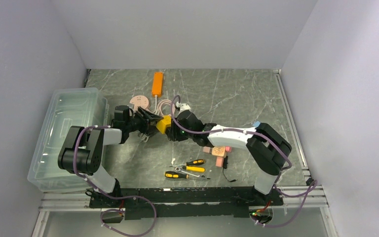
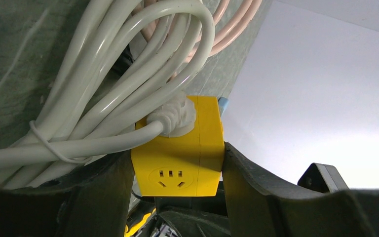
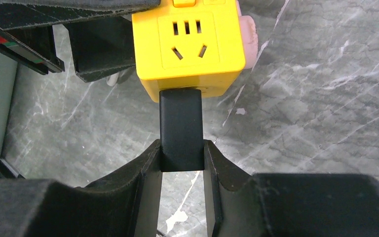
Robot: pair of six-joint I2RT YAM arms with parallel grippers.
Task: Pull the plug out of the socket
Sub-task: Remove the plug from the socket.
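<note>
Two arms meet over the marble-patterned table point(image 1: 237, 94). The left gripper point(image 1: 147, 121) is clamped on the sides of the yellow cube socket point(image 1: 164, 125), and the right gripper point(image 1: 174, 130) is closed on the black plug point(image 3: 180, 129) seated in the cube face nearest it.

From the right wrist, the plug sits squeezed between the two dark fingers point(image 3: 145, 173). Its far end meets the socket's point(image 3: 187, 44) lower face with no gap showing, and just past the fingertips a three-pin outlet faces the camera.

From the left wrist, the socket point(image 2: 177, 153) is wedged between that gripper's point(image 2: 177, 168) fingers point(image 2: 103, 197), with another three-pin outlet turned toward the lens. A white cord collar point(image 2: 175, 116) enters the cube's face just beyond the fingertips. A white cable bundle point(image 2: 103, 94), cinched by a thin loop, runs off to one side of the jaws, and pink cable loops point(image 2: 227, 29) lie farther out.

Seen from overhead, a clear plastic bin point(image 1: 69, 133) stands on the left gripper's outer side, beside its arm. Beyond both grippers lie a pink disc point(image 1: 139, 102) and an orange bar-shaped device point(image 1: 157, 84). Behind the right gripper, toward the arm bases, lie several yellow-and-black screwdrivers point(image 1: 187, 169) and some small pink and wooden blocks point(image 1: 218, 150).
</note>
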